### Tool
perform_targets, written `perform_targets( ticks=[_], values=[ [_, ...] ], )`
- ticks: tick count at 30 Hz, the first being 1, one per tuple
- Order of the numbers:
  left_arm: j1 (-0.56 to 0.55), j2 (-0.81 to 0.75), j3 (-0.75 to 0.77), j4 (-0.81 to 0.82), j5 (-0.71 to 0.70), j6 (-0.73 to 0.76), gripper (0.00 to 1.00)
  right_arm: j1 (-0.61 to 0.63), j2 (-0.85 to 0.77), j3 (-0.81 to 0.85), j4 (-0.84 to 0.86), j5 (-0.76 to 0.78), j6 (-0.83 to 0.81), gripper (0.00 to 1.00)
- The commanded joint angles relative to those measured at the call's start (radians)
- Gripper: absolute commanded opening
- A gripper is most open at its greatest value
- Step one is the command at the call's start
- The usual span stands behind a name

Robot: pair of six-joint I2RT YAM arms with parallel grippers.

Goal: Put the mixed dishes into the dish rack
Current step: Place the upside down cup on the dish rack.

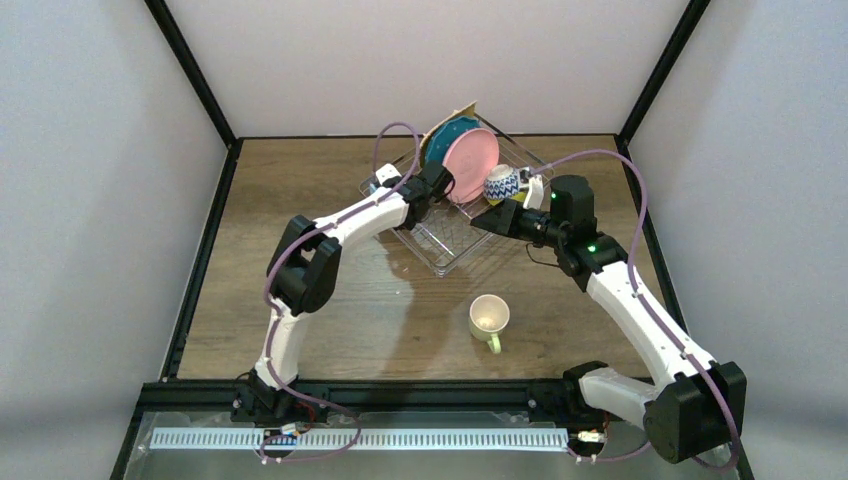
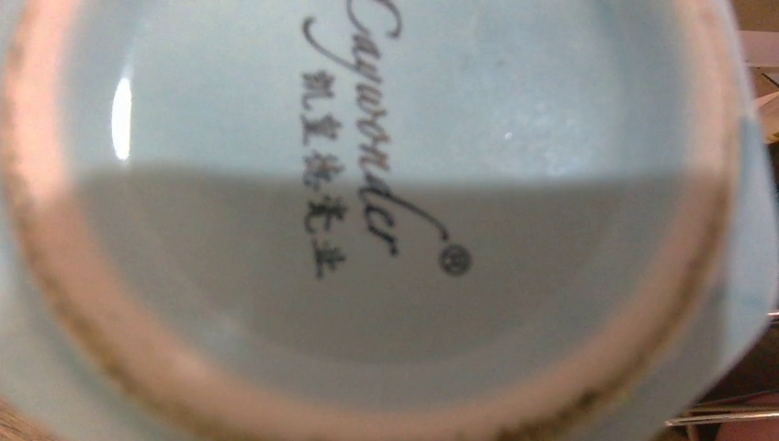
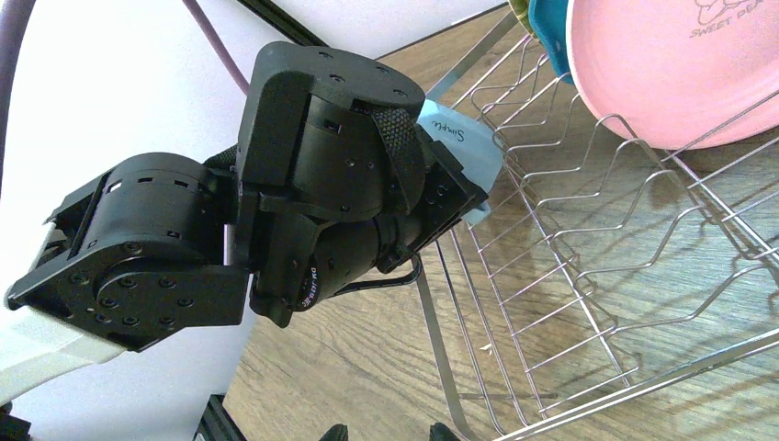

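Observation:
The dish rack (image 1: pixel 440 255) (image 3: pixel 436 340) stands at the back middle of the table. A pink plate (image 1: pixel 472 165) (image 3: pixel 661 73) and a teal plate (image 1: pixel 445 140) (image 3: pixel 547 23) stand on edge in its far end, with a tan plate (image 1: pixel 463 109) behind them. The patterned bowl (image 1: pixel 500 185) sits at the rack's right side. My left gripper (image 1: pixel 438 187) (image 3: pixel 455 179) is shut on the light-blue mug (image 3: pixel 468 147), whose base (image 2: pixel 367 230) fills the left wrist view. My right gripper (image 1: pixel 482 219) (image 3: pixel 388 430) hangs open over the rack's near right edge, holding nothing. The pale yellow-green mug (image 1: pixel 489 318) stands on the table.
The left arm's black wrist (image 3: pixel 312 184) fills the left half of the right wrist view, close to my right gripper. Black frame rails (image 1: pixel 200 260) border the wooden table, and white walls enclose it.

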Motion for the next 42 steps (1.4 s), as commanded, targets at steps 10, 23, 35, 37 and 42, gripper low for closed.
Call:
perform_targets(
  ticks=[10, 23, 35, 37, 42],
  values=[
    [0.008, 0.046, -0.014, 0.094, 0.088, 0.004, 0.61, -0.003, -0.007, -0.011, 0.035, 0.010, 0.015, 0.50],
    [0.021, 0.044, -0.022, 0.102, 0.114, 0.015, 0.70, -0.003, -0.004, -0.029, 0.048, 0.010, 0.028, 0.50],
    [0.037, -0.005, -0.018, 0.085, 0.084, 0.036, 0.71, -0.003, 0.006, -0.023, 0.064, -0.004, 0.036, 0.50],
    [0.043, -0.011, -0.020, 0.081, 0.084, 0.044, 0.71, -0.002, 0.003, -0.025, 0.064, -0.004, 0.037, 0.50],
    [0.054, -0.027, -0.024, 0.077, 0.086, 0.067, 0.72, -0.002, 0.001, -0.025, 0.062, -0.008, 0.040, 0.50]
  ],
)
